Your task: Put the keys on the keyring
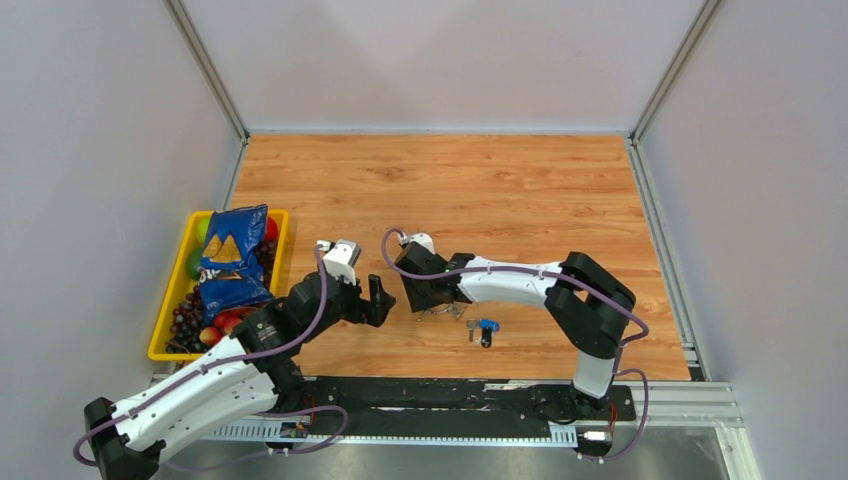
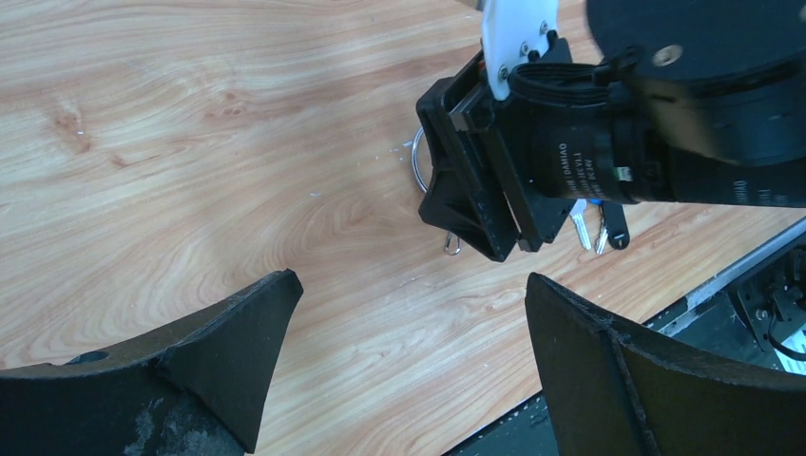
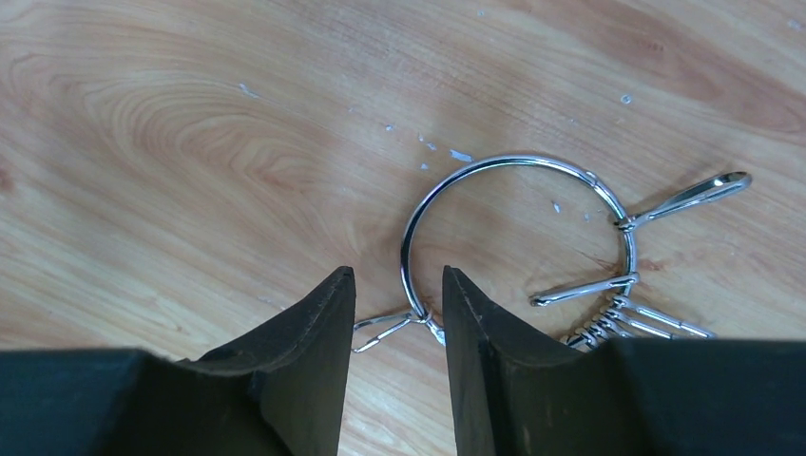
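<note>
Keyring (image 3: 513,160) partly behind right end effector (image 3: 396,285)

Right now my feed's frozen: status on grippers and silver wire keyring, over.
Left gripper open, standing off. Right gripper closing astride thin silver keyring. Blue-headed metal key loose nearby. Nothing blocking.

I see the keyring (image 3: 513,159) lying flat on the tabletop (image 3: 143,142): a thin round silver wire ring, with several slim silver pieces threaded on its right side and fanned outward, and one small one at its near-left. The loose keys (image 1: 483,330) lie close together near its right: a blue-headed key (image 1: 489,324), a black-headed key (image 1: 486,341) and a plain silver key (image 1: 470,331).
</note>
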You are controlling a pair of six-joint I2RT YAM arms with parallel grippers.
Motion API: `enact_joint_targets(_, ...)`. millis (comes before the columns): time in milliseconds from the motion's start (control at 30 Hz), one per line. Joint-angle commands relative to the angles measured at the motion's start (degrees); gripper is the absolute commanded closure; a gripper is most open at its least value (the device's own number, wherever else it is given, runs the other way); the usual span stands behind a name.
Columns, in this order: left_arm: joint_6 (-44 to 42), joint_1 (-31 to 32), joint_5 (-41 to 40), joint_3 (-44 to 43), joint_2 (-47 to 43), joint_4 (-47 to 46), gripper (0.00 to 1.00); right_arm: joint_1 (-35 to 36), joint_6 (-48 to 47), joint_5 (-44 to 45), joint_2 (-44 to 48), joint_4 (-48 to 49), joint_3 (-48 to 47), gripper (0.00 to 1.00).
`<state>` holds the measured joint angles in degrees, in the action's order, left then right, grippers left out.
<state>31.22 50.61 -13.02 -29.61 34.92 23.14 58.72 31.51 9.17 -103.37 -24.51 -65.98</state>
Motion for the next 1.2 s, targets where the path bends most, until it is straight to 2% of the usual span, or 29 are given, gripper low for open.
enact_joint_targets(0,0.8,0.0,-0.6,-0.2,-1.6,0.7,0.00,0.7,3.2,2.3,-1.9,1.8,-2.0,0.59)
enact_joint_targets(700,0.8,0.0,-0.7,0.2,-2.0,0.5,0.00,6.2,4.7,12.2,-6.7,-3.1,-0.4,0.69)
enact_joint_targets(867,0.9,0.0,-0.8,0.2,-1.9,0.5,0.00,6.5,5.0,12.7,-6.9,-3.3,0.7,0.84)
enact_joint_targets(967,0.9,0.1,-0.9,0.2,-2.0,0.7,0.00,6.6,5.4,13.0,-6.8,-3.3,1.8,0.88)
enact_joint_targets(1033,0.9,0.0,-1.0,0.2,-1.9,0.7,0.00,6.5,5.7,12.9,-6.7,-3.2,2.4,0.98)
enact_joint_targets(1167,0.9,0.0,-1.2,0.2,-1.9,0.7,0.00,6.7,5.6,13.1,-5.3,-1.7,3.4,1.00)
